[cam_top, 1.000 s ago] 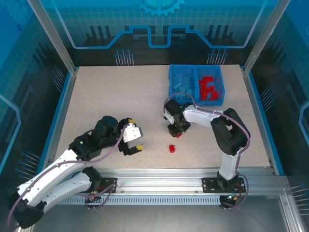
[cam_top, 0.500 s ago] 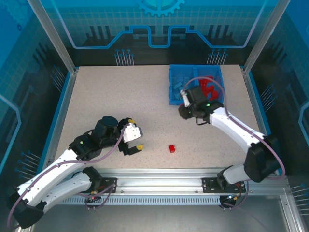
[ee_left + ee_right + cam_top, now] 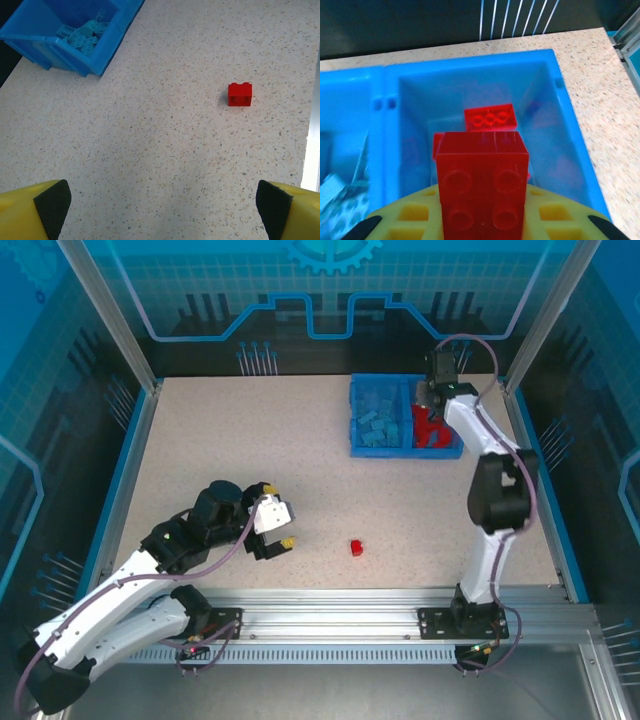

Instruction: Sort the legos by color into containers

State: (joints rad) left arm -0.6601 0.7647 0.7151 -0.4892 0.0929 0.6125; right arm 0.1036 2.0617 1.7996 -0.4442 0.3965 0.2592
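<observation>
1. The enclosure has blue translucent panels on aluminium posts. They stand close behind and to the right of the right gripper. We judge a wide swing there could clip them, so any retreat should go up and back toward the arm's base.
2. The table is a pale speckled surface, flat and bare around the left gripper. That gripper hovers well up with its fingers spread wide, holding nothing.
3. The bin has its right-hand compartment directly under the right gripper. The divider and the compartment of light-blue bricks sit off to that hand's left.
4. The right gripper is clenched on a red brick, studs facing the wrist camera. It holds the brick above the red bricks already in the compartment.
5. The step in hand, as we judge it, is the drop. To do it well we would keep the hand centred over this compartment, away from the divider. We would lower a little so the brick does not bounce out, then let the fingers part fully before lifting.
6. A stray red brick lies on the table ahead and a little right of the left gripper, well apart from the right one. We judge it the last piece to sort.
</observation>
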